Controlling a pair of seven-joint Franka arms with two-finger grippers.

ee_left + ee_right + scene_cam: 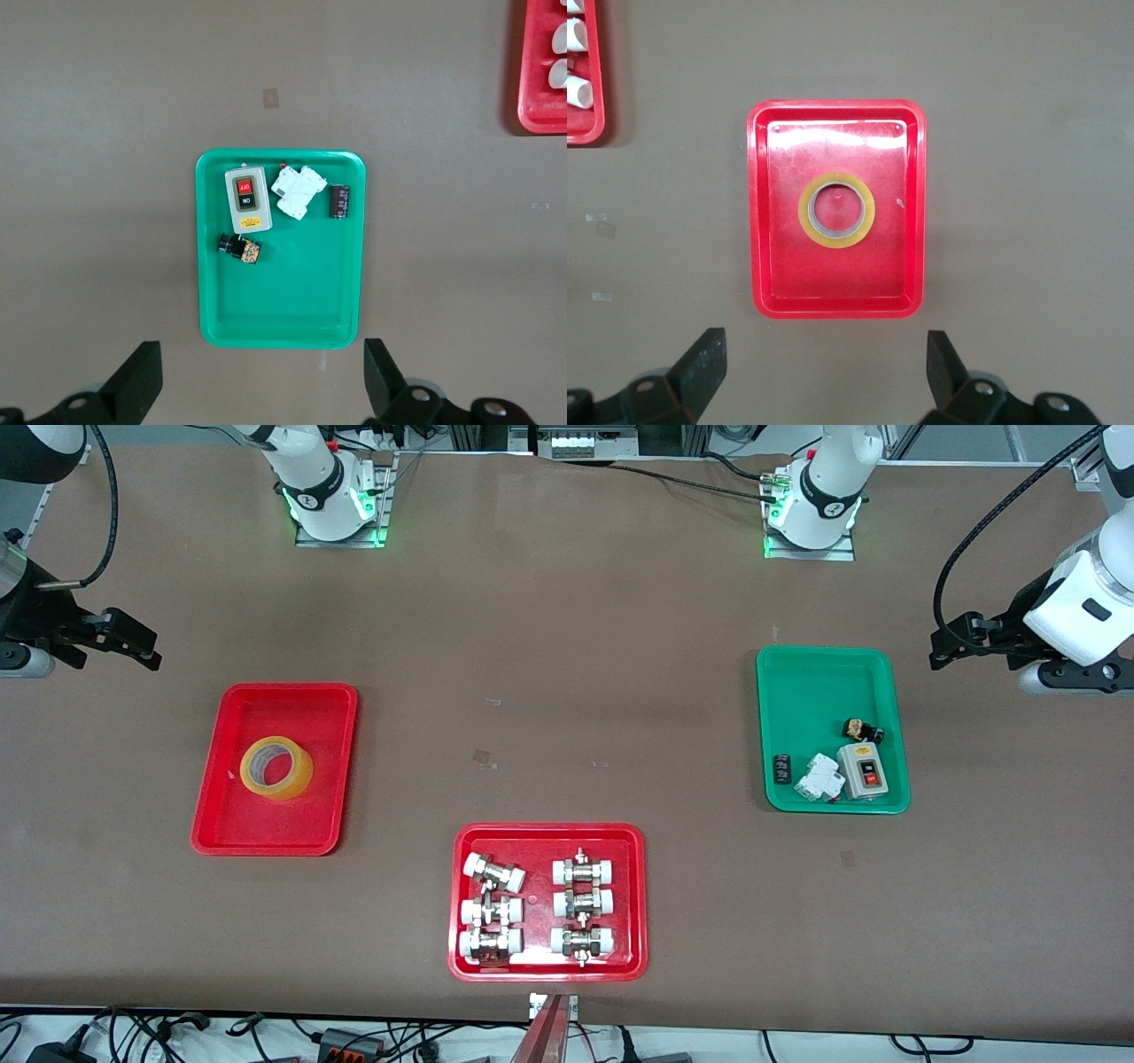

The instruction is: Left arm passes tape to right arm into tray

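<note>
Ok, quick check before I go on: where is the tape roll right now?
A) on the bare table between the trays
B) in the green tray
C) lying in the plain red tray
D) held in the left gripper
C: the tape lies flat on its side inside the plain red tray, and both the left gripper and the right gripper are open and empty.

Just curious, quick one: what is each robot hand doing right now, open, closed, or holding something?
Left hand: open, holding nothing, over the table beside the green tray.
Right hand: open, holding nothing.
</note>
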